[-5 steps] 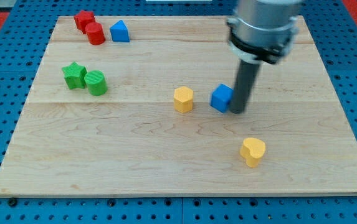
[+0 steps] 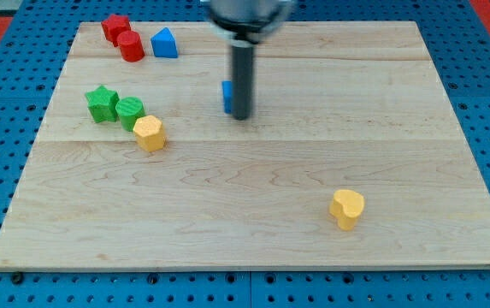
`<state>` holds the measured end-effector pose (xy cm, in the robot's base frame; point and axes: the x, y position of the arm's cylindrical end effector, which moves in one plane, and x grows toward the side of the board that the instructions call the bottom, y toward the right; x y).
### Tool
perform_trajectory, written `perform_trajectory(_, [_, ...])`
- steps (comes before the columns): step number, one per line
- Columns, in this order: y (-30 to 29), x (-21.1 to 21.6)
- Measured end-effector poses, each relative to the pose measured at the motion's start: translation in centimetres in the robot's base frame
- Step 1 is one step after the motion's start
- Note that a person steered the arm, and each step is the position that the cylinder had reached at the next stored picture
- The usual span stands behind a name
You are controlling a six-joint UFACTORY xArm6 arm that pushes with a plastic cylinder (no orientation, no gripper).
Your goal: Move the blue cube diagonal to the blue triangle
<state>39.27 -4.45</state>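
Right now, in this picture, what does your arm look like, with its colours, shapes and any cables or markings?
Only the lower part shows. At the view's top is a wide, round, grey metallic body with a darker band under it. From it hangs a straight, dark, slim rod ending in my tip. I see no cables or markings. The blue cube is mostly hidden behind the rod.

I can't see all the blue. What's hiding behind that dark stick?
The blue cube sits behind my tip. Only a thin blue strip shows at the rod's left edge; the rest of the cube is covered.
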Motion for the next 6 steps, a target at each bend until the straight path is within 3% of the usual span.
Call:
perform_trajectory(1, [1.6,-0.5])
perform_trajectory(3, [11.8,-0.4])
perform_trajectory(4, [11.1,-3.2])
perform_trajectory(5, [2.9,-5.3])
perform_trajectory(6, [3.8,-5.7])
